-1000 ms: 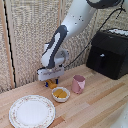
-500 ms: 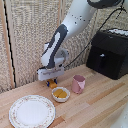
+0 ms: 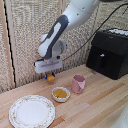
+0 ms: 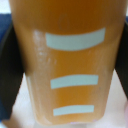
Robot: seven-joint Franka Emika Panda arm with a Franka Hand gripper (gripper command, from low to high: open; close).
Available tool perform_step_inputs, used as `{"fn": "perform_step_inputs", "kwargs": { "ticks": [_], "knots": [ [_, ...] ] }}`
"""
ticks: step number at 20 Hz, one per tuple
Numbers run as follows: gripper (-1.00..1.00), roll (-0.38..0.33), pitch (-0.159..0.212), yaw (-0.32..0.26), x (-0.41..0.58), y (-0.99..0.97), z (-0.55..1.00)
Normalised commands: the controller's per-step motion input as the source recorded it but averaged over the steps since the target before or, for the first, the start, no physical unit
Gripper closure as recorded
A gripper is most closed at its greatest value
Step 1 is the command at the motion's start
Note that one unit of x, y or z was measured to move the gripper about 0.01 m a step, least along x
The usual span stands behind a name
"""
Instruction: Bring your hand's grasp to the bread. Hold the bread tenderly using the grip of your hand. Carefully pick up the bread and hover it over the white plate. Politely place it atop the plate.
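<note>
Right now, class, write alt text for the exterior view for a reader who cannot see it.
A white robot arm's gripper holds a small orange bread above a wooden table. Below sit a small white bowl, a pink cup and a large white plate; a black appliance stands at the exterior view's right.

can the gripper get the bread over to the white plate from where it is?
Probably yes. The gripper holds the bread above the table, and the white plate sits bare; the bowl lies off to the side.

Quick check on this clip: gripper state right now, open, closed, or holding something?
Gripper: closed on the bread, which is held above the table, not yet over the white plate.
</note>
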Motion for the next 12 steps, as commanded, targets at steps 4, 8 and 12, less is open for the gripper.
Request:
{"fn": "perform_step_inputs", "kwargs": {
  "ticks": [4, 8, 12],
  "knots": [
    [1.0, 0.0, 0.125, 0.05, -0.206, 0.61, 0.69],
    [1.0, 0.0, 0.116, 0.035, -0.292, 0.7, 0.46],
    [1.0, 0.0, 0.105, 0.044, -0.244, 0.73, 0.17]
  ]
}}
